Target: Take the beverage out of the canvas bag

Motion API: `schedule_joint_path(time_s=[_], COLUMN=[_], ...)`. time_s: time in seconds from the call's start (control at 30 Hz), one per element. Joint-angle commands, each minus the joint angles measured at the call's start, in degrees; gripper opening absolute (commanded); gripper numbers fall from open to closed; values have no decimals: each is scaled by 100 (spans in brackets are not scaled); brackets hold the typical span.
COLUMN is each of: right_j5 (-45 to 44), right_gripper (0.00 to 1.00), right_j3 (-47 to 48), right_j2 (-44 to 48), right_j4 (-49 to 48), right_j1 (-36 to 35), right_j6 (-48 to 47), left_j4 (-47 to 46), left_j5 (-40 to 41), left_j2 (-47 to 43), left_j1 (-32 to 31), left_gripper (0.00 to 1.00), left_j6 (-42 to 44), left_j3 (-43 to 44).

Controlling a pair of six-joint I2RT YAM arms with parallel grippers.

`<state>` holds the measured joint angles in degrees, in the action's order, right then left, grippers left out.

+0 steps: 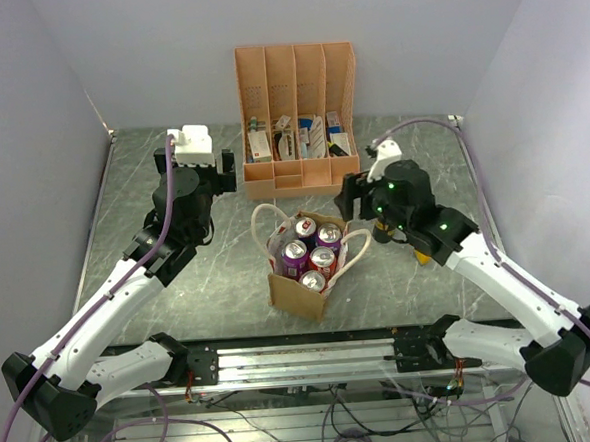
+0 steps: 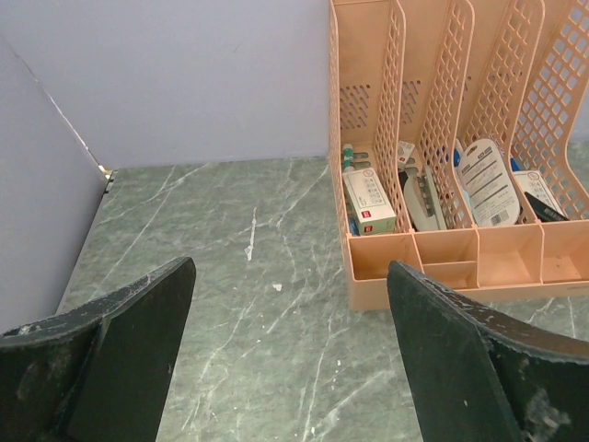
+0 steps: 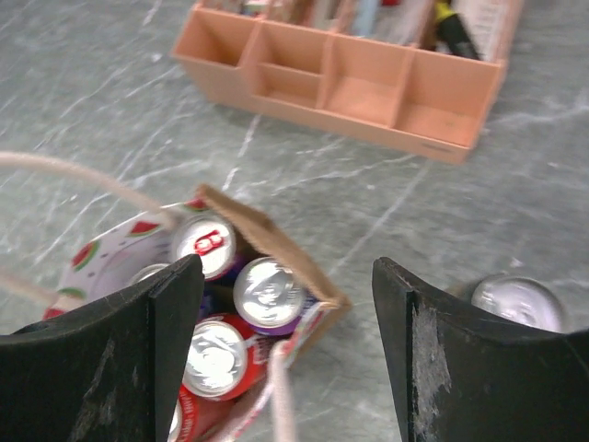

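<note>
1. Top external view: the canvas bag (image 1: 298,296) is seen standing upright on the green marbled table (image 1: 179,288), near the middle and between the two arms. Its cream rope handles (image 1: 264,219) are looped out to either side.
2. Several beverage cans (image 1: 295,249) are packed upright inside the bag, with their tops showing. Red and purple can bodies can be made out.
3. An orange-pink file organizer (image 1: 296,81) is placed behind the bag at the far edge, a little apart from it, and small packaged items are held in its slots.
4. The right gripper (image 3: 285,262) is held spread wide above the far corner of the bag, with nothing between its fingers. Can tops are framed in the gap.
5. In the right wrist view, one further can (image 3: 520,302) is seen on the table outside the bag, partly hidden by the right-hand finger.
6. The left gripper (image 2: 290,267) is likewise parted and empty, held over bare table to the left of the organizer.
</note>
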<state>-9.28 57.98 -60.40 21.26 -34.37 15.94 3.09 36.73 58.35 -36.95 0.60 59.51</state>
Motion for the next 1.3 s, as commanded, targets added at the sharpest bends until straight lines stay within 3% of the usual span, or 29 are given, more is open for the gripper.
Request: schedule_joint_path(time_s=[0.0,0.37,0.73,1.27], right_j5=[78,-969,-1418,-1616], right_gripper=[74,74,70,67], right_j3=[334,869,1298,1318], right_j2=[-372,-1908,-2809,-3369], right_j4=[-34,279,338,331], right_j1=[-656,-1692,-1876,-1925], right_j6=[63,296,286,392], left_j4=[-33,-22,-33,-40], left_j5=[-89,-111,-102,-96], left_j2=[-25,36,44,87], left_j1=[-32,-31,-32,-32], left_gripper=[95,96,95,95], left_j6=[-69,-87,-60,-60], left_j3=[202,202,203,202])
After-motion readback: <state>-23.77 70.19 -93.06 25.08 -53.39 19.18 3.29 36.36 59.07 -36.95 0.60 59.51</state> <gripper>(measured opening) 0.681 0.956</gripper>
